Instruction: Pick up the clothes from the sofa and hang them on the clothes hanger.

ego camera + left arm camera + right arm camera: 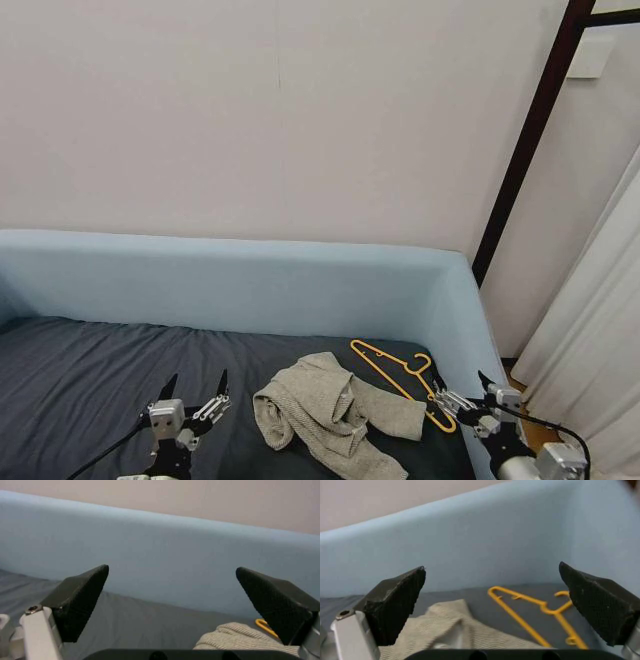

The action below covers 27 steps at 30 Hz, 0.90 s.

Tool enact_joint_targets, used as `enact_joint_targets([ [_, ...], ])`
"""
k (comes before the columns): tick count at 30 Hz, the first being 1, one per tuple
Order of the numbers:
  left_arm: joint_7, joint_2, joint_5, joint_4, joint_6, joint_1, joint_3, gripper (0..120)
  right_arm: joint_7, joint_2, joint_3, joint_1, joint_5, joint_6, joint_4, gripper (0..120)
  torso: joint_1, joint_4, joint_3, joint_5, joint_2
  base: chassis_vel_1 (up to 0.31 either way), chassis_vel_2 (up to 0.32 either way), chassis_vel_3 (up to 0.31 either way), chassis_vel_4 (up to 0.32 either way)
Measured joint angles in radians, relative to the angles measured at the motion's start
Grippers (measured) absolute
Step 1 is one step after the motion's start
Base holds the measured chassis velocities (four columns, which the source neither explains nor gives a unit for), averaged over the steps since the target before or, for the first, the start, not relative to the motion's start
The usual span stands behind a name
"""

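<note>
A crumpled beige-grey garment (328, 415) lies on the dark seat of the light blue sofa (240, 285), toward its right end. An orange clothes hanger (402, 377) lies flat just right of the garment, near the sofa's right arm. My left gripper (195, 386) hovers open high over the seat, left of the garment, nothing between its fingers. My right gripper (462, 389) is open too, high above the sofa's right end, right of the hanger. The right wrist view shows the hanger (535, 609) and garment (447, 630) ahead; the left wrist view catches the garment's edge (235, 637).
The sofa's backrest (165, 562) rises behind the seat against a plain white wall. A dark wooden post (525, 140) stands to the right behind the sofa arm, with pale curtains (600, 330) at far right. The dark seat (80, 370) stretches bare to the left.
</note>
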Motion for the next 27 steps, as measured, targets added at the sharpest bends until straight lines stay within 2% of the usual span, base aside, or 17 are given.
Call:
enact_joint_targets([
  [5, -0.01, -0.001, 0.001, 0.022, -0.004, 0.003, -0.039, 100, -0.027, -0.001, -0.154, 0.2, 0.182, -0.035, -0.144, 100, 0.0, 0.0, 0.0, -0.0002, 0.0, 0.0, 0.0, 0.0, 0.0],
  [10, -0.014, 0.013, -0.001, 0.024, -0.023, 0.022, -0.093, 100, 0.045, 0.083, -0.288, 0.408, 0.341, -0.124, -0.341, 100, 0.0, 0.0004, 0.0, -0.0002, 0.0, 0.0, 0.0, 0.0, 0.0],
  [12, -0.016, 0.015, -0.001, 0.025, -0.026, 0.025, -0.103, 100, 0.076, 0.102, -0.298, 0.427, 0.368, -0.148, -0.365, 100, 0.0, 0.0001, 0.0, -0.0002, 0.0, 0.0, 0.0, 0.0, 0.0],
  [15, -0.02, 0.019, -0.002, 0.028, -0.037, 0.031, -0.123, 100, 0.211, 0.158, -0.307, 0.47, 0.493, -0.276, -0.419, 100, 0.0, 0.0, 0.0, -0.0005, 0.0, 0.0, 0.0, 0.0, 0.0],
  [18, -0.024, 0.017, 0.0, 0.028, -0.046, 0.034, -0.127, 100, 0.257, 0.188, -0.306, 0.48, 0.54, -0.321, -0.457, 100, 0.0, 0.0, 0.0, -0.0004, 0.0, 0.0, 0.0, 0.0, 0.0],
  [27, -0.03, 0.001, 0.04, 0.041, -0.08, 0.037, -0.12, 100, 0.266, 0.307, -0.289, 0.486, 0.525, -0.33, -0.607, 100, 0.0, 0.0, 0.0, -0.0004, 0.0, 0.0, 0.0, 0.0, 0.0],
])
